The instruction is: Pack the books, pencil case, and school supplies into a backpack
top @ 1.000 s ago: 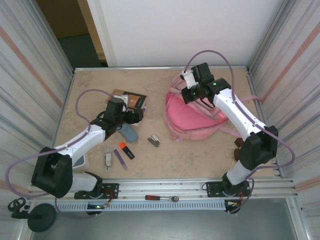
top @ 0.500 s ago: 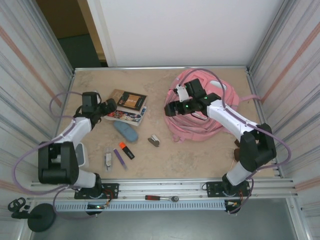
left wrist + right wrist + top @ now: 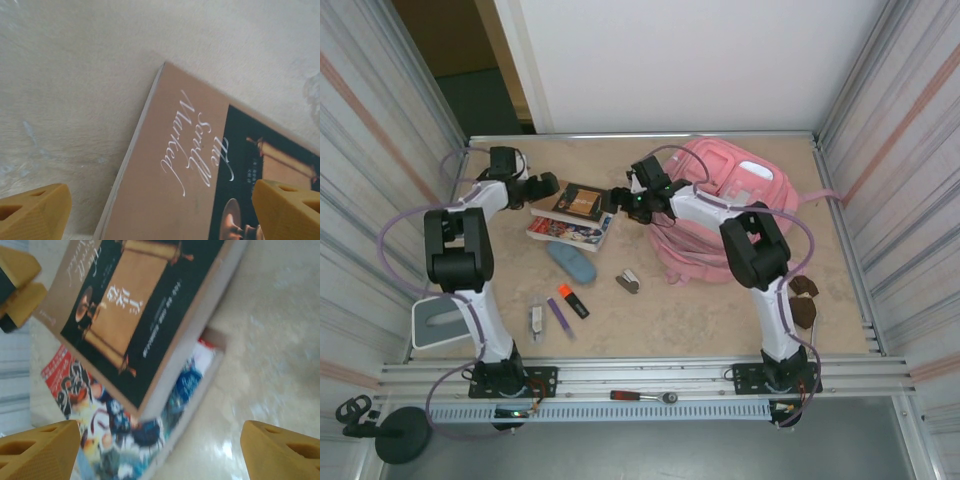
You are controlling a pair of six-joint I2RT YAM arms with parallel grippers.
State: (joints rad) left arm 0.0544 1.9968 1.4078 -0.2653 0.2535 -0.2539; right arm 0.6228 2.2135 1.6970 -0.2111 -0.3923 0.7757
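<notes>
Looks like nothing packed: books, pencil case, supplies lie left of backpack; left gripper, right gripper wide, empty.

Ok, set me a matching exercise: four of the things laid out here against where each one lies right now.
Things:
1 brown-tan book
2 pencil case
3 highlighter
4 backpack

Places:
A far right, biggest thing in view
B stacked on the cartoon-cover book
C just on the near side of the cartoon-cover book, apart from it
D beside the purple pen

Pairs: 1-B, 2-C, 3-D, 4-A
</notes>
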